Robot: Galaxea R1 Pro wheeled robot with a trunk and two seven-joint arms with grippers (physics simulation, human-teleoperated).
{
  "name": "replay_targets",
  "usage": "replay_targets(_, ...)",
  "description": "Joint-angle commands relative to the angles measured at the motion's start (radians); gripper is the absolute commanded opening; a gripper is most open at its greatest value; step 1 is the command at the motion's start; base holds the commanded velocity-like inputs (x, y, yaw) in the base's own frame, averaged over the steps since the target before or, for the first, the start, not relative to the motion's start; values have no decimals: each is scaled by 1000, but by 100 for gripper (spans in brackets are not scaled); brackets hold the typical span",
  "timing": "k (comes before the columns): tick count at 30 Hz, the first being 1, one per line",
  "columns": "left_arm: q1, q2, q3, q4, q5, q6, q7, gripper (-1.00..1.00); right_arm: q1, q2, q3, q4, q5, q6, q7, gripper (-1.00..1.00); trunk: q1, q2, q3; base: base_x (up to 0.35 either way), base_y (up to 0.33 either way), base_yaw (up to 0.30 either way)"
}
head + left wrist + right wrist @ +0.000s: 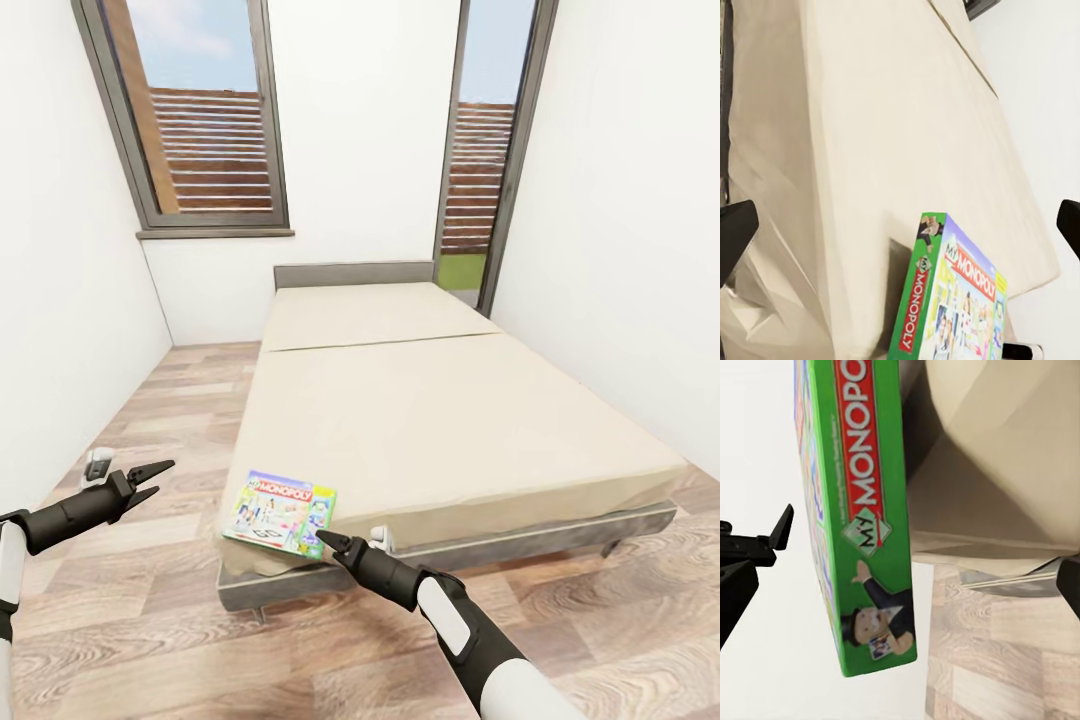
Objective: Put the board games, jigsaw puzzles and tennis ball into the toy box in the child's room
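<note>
A green-edged Monopoly board game (pixel 280 512) lies flat on the near left corner of the bed (pixel 430 420), slightly overhanging the mattress edge. My right gripper (pixel 330 543) is open at the box's near right corner. In the right wrist view the box's green side (pixel 870 510) stands between its spread fingers (pixel 735 600), untouched. My left gripper (pixel 160 477) hangs open over the floor, left of the bed and well apart from the box (pixel 952 307). The toy box, table, jigsaw puzzles and tennis ball are out of view.
The bed's dark grey frame (pixel 560 535) and short headboard (pixel 350 273) fill the room's middle and right. Wood-plank floor (pixel 170 420) runs along the bed's left side. White walls close in on both sides, and tall dark-framed windows (pixel 205 120) stand behind.
</note>
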Motion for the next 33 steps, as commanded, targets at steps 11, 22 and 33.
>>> replay_targets(11,-1,-1,1,0,2,5,-1,100,0,0,1,1,-8,8,-1,100,0,0,-1,14,9,0)
replay_targets(22,-1,-1,1,0,2,5,0,100,0,0,1,0,-8,8,-1,100,0,0,-1,-19,36,0)
replay_targets(33,-1,-1,1,0,2,5,0,100,0,0,1,1,-8,8,-1,100,0,0,-1,-4,10,0)
